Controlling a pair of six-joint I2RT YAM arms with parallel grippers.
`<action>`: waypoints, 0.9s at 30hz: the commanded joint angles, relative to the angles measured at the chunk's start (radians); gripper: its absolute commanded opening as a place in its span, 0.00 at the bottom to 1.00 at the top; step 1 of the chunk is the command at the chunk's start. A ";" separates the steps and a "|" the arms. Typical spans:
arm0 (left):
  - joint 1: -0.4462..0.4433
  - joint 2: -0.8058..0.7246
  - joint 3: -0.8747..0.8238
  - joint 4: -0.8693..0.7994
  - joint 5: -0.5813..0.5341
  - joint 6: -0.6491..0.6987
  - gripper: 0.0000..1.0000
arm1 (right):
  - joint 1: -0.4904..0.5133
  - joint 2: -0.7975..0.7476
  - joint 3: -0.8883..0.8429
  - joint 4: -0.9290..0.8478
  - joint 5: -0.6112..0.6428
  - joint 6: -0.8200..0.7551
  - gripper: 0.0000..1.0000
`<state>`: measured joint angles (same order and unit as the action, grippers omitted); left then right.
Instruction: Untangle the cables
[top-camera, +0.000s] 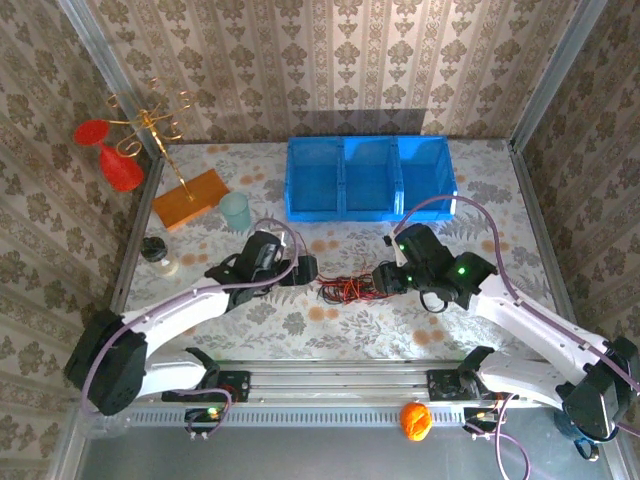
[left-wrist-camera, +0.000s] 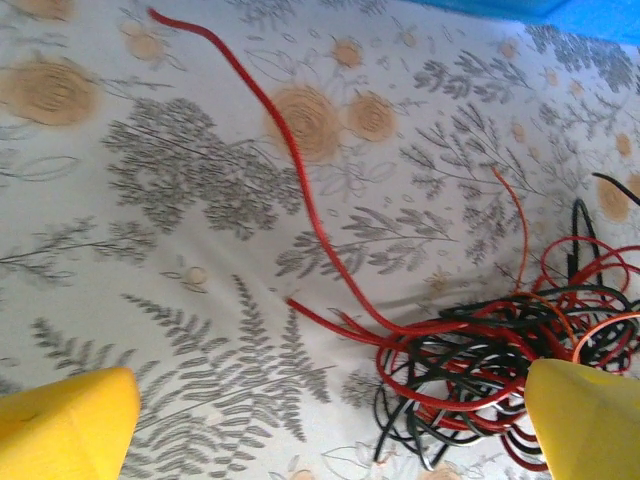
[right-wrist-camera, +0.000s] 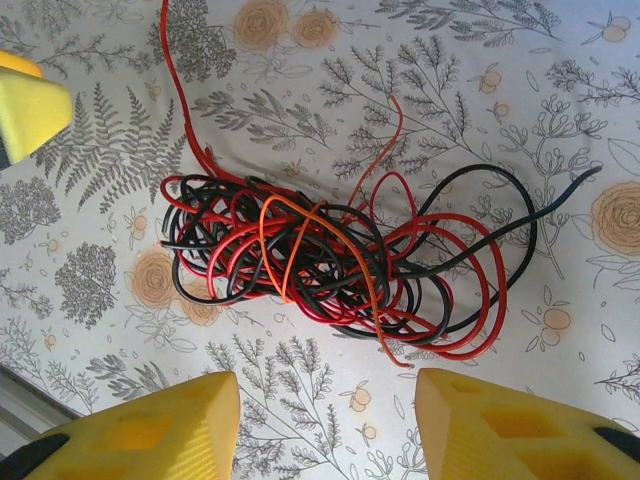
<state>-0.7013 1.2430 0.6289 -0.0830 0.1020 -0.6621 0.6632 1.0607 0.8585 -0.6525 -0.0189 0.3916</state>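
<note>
The cables (top-camera: 345, 290) lie in one knotted heap of red and black on the flowered worktop (top-camera: 340, 325), right in the middle between the two arms. The left gripper (top-camera: 305, 270) is just beside the heap's left edge, jaws spread wide and nothing in them. From the left wrist, one long red strand (left-wrist-camera: 300, 180) runs out of the heap and away across the worktop, lying loose. One yellow fingertip (left-wrist-camera: 585, 410) hangs over the heap's edge; whether it touches, I can't tell.

Over on the other side is the right gripper (top-camera: 385, 280). From its wrist, the jaws stand apart with bare worktop in the gap, and the heap lies just beyond the fingertips (right-wrist-camera: 150, 425), ungrasped. An orange strand (right-wrist-camera: 285, 250) crosses the tangle.

Behind the heap, well apart from it, stands a blue bin (top-camera: 340, 213) with three compartments, with a pale cup (top-camera: 237, 211) to its left.
</note>
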 joint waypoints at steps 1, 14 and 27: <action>0.006 0.058 0.036 -0.020 0.112 -0.006 1.00 | 0.006 -0.015 -0.039 0.023 -0.054 -0.008 0.51; 0.006 0.205 0.041 0.116 0.220 -0.091 0.82 | 0.003 0.148 -0.103 0.217 0.035 -0.001 0.39; 0.006 0.225 0.039 0.153 0.242 -0.111 0.66 | 0.001 0.221 -0.118 0.278 0.063 -0.002 0.30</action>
<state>-0.6994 1.4628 0.6491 0.0551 0.3260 -0.7631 0.6636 1.2694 0.7551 -0.3969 0.0158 0.3904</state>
